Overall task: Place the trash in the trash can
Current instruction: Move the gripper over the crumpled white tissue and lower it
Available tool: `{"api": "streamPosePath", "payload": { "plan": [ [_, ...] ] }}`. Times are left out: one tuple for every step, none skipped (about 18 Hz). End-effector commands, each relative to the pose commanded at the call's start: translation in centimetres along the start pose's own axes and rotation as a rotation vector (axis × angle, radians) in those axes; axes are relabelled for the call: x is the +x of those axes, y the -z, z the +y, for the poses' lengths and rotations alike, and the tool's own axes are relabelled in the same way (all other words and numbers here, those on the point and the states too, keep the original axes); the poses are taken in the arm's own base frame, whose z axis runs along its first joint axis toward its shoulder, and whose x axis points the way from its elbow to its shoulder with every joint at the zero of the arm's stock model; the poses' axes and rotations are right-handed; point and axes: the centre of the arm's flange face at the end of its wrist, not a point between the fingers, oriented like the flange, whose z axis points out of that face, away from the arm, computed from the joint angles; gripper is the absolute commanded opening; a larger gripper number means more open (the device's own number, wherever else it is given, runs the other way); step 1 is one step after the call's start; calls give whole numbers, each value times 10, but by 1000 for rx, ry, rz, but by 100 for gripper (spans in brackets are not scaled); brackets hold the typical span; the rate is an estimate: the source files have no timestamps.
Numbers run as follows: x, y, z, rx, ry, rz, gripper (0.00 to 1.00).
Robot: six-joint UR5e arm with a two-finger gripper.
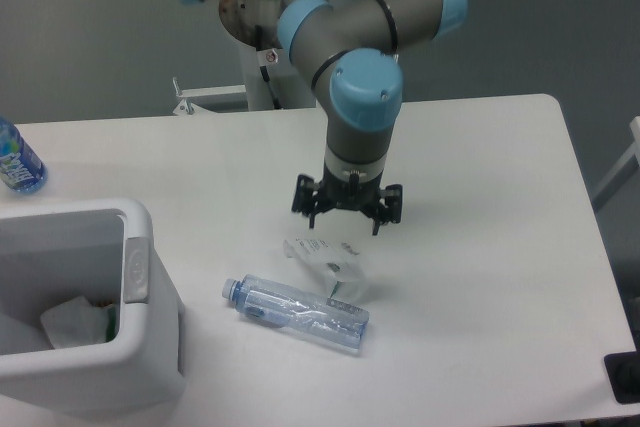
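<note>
The gripper (pixel 347 209) hung well above the far edge of the crumpled white wrapper (pixel 329 259), its two fingers spread apart and holding nothing. The wrapper lay on the white table (pixel 500 247) with its green bit at the near end, touching or nearly touching the crushed clear bottle (pixel 296 312), which lay on its side just in front of it with the cap end pointing toward the trash can (pixel 130 347). The white bin stood at the near left corner, well apart from both pieces, and already held a crumpled white wad (pixel 75 319). A blue-labelled water bottle (pixel 15 159) stood at the far left edge, clear of the work.

The step in hand looked like a descent onto the wrapper. The main risk was a poor bite: the wrapper was thin and flat, so the fingers could close over it and scrape the table without catching a fold, or pinch only a corner that would slip free during the carry. From this angle it was hard to tell whether the gripper was centred over the wrapper or sat a little behind it; if behind, closing could miss altogether. A low pass could also nudge the bottle and roll it toward the table's near edge.
</note>
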Motion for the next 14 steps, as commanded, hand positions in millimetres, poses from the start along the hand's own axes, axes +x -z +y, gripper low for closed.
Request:
{"api": "streamPosePath", "payload": {
  "plan": [
    [1, -11, 1, -17, 5, 1, 100],
    [2, -22, 2, -38, 7, 4, 100],
    [8, -31, 2, -53, 3, 4, 100],
    [8, -40, 3, -71, 6, -4, 100],
    [8, -43, 2, -76, 6, -9, 100],
    [9, -46, 2, -75, 6, -9, 100],
    [9, -47, 1, -67, 5, -13, 100],
    [9, -49, 0, -62, 3, -14, 100],
    [8, -54, 0, -68, 4, -14, 100],
    [7, -57, 0, -75, 4, -20, 100],
    [6, -60, 0, -82, 3, -32, 96],
    [4, -59, -1, -83, 3, -42, 88],
    [4, -60, -1, -83, 3, -46, 79],
    [4, -59, -2, -80, 1, -49, 73]
  ]
}}
